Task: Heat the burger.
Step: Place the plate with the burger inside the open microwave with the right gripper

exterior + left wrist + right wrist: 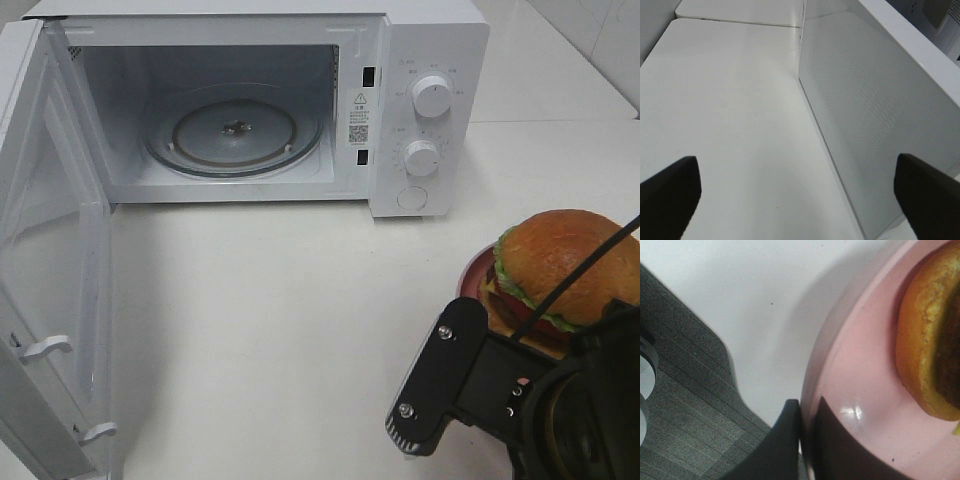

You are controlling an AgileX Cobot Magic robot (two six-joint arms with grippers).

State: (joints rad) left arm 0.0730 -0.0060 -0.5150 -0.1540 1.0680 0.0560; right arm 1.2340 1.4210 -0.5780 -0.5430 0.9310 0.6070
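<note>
From the high camera, we see the white microwave (400, 40) at the far side of the tabletop (260, 330). Its door (50, 280) is swung fully open to the left, reaching the near edge. The glass turntable (235, 130) lies bare inside. On the front frame is a sticker (359, 115) with a warning triangle and a QR code; its print, and the marks around the 2 knobs (431, 96), are too small for us to read. A round button (411, 197) sits below them.

A wide stretch of tabletop lies open between the cavity and the near edge. The burger (570, 260) stands on the pink plate (472, 275) at the near right, just near of the control panel. The right arm (470, 390) comes in low from the near right corner, its black body beside the plate and a black cable (585, 268) crossing the bun.

In the left wrist view, the left hand (800, 200) is spread wide with nothing between its 2 dark fingers (670, 192). It hangs over bare tabletop, with the door's meshed panel just beside it.

In the right wrist view, the right hand (804, 430) is closed on the pink plate's rim, with 1 finger (782, 445) outside and 1 inside. The burger's bottom bun rests further in on the plate. The tabletop's edge runs close by, with a grey surface (685, 405) beyond it.
</note>
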